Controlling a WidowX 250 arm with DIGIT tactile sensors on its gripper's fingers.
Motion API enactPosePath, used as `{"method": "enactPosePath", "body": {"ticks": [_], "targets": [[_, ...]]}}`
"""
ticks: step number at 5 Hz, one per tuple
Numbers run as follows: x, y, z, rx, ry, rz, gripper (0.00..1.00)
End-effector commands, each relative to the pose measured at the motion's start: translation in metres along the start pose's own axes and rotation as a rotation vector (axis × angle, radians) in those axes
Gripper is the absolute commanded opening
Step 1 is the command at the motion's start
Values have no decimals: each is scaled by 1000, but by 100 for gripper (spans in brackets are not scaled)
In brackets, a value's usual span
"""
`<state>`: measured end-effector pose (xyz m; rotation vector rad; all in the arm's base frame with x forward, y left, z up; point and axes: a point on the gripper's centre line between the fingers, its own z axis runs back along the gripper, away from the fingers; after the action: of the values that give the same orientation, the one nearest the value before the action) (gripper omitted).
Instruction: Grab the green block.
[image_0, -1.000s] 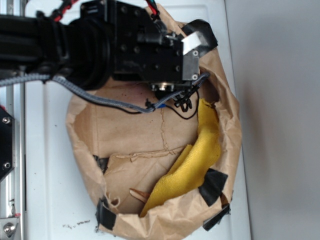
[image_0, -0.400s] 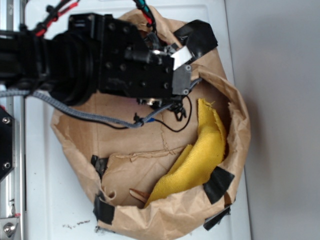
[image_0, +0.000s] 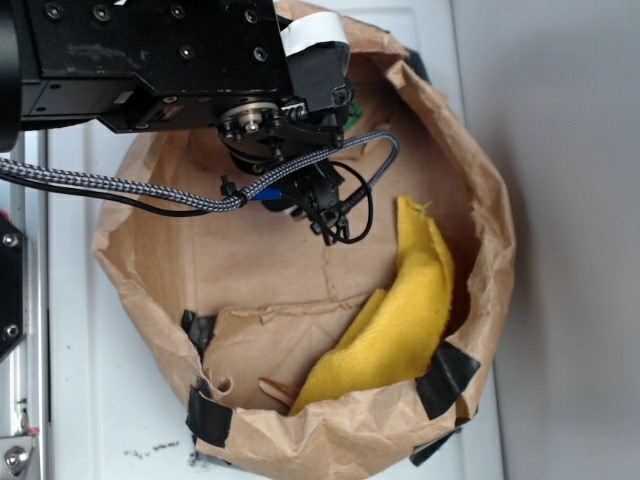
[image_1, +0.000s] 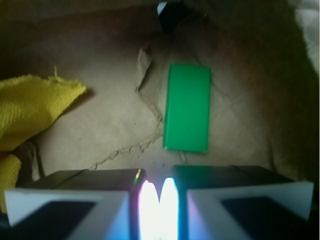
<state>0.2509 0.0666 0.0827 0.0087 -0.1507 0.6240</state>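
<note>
The green block lies flat on the brown paper floor of the bag, lengthwise, just ahead of my fingertips and slightly to their right in the wrist view. My gripper is shut, its two fingers nearly touching with nothing between them, and it stands short of the block without touching it. From outside, the gripper hangs over the far part of the paper bag. Only a green sliver of the block shows beside it.
A crumpled yellow cloth lies along the bag's right side, left of the block in the wrist view. Black tape patches hold the bag's rim. A braided cable and thin wires dangle from the wrist into the bag.
The arm has swung left and toward the frame's top, closer to the camera. The bag's rim has spread wider, and a sliver of green now shows beside the gripper.
</note>
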Motion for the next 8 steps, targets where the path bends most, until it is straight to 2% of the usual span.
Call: {"method": "enactPosePath", "body": {"ticks": [1, 3, 4, 5, 6, 7, 8], "targets": [[26, 18, -17, 38, -13, 28, 100], [39, 25, -52, 148, -39, 43, 100], [46, 31, -62, 169, -26, 25, 100], [51, 34, -69, 179, -11, -1, 100], [48, 34, -59, 142, 4, -9, 100], [43, 31, -50, 122, 1, -20, 0], [40, 28, -45, 112, -4, -30, 0]]}}
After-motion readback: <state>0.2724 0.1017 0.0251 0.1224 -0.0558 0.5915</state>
